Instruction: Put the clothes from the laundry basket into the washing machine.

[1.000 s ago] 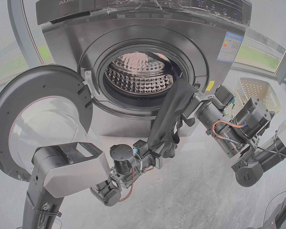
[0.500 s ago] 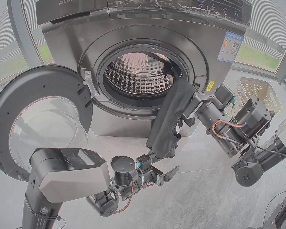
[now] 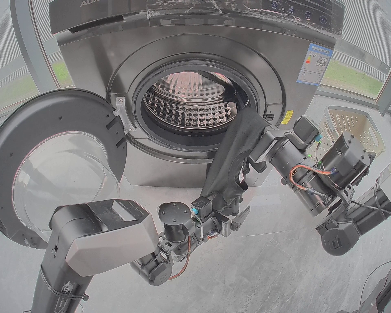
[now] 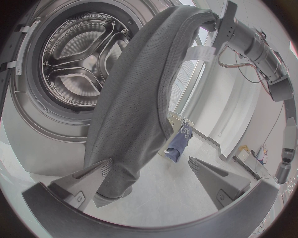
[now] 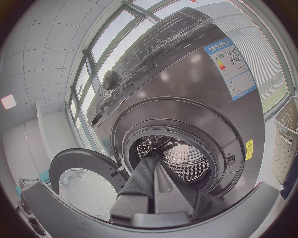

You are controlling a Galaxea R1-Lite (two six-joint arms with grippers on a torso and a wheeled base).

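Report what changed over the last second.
The left gripper dropped away from the garment's hem, open, then rose back; the hem now hangs at one of its fingers. Unchanged: the right gripper holds the garment's top at the drum mouth, the door is open, and the basket stands to the washer's right.

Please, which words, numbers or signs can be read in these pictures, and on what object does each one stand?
Little text reads whole.
Blue-edged label on the washing machine: "中国能效标识, CHINA ENERGY LABEL"; smaller print too small.
Yellow sticker beside the opening: too small.
Control panel symbols: blurred under film.
Lettering at the machine's top edge: cut off.
White letters on the blue garment: folded, incomplete.
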